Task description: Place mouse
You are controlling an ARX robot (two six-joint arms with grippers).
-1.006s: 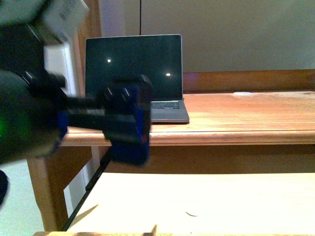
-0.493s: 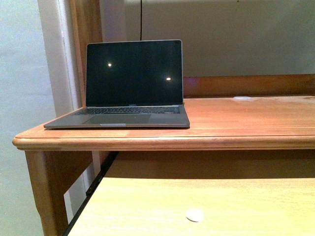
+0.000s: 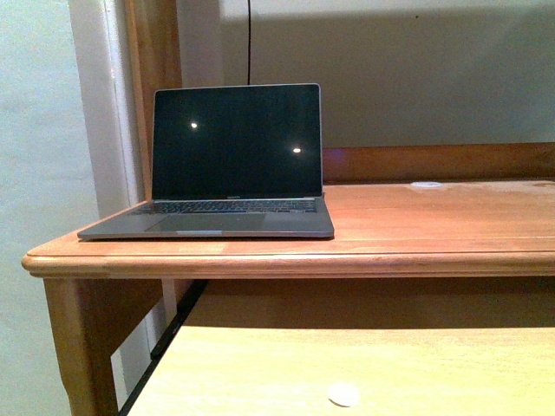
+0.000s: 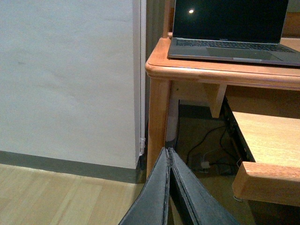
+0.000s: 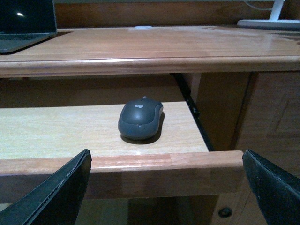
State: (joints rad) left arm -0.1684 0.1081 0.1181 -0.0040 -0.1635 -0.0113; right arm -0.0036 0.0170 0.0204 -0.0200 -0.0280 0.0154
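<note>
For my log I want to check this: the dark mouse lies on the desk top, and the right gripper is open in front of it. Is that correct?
Not entirely. The mouse lies on the pull-out shelf below the desk top, not on the top itself; the right wrist view shows this. The right gripper is indeed open in front of it.

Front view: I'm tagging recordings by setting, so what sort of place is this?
Probably a home or office workstation: an open laptop on a wooden desk, a mouse on its pull-out shelf.
</note>
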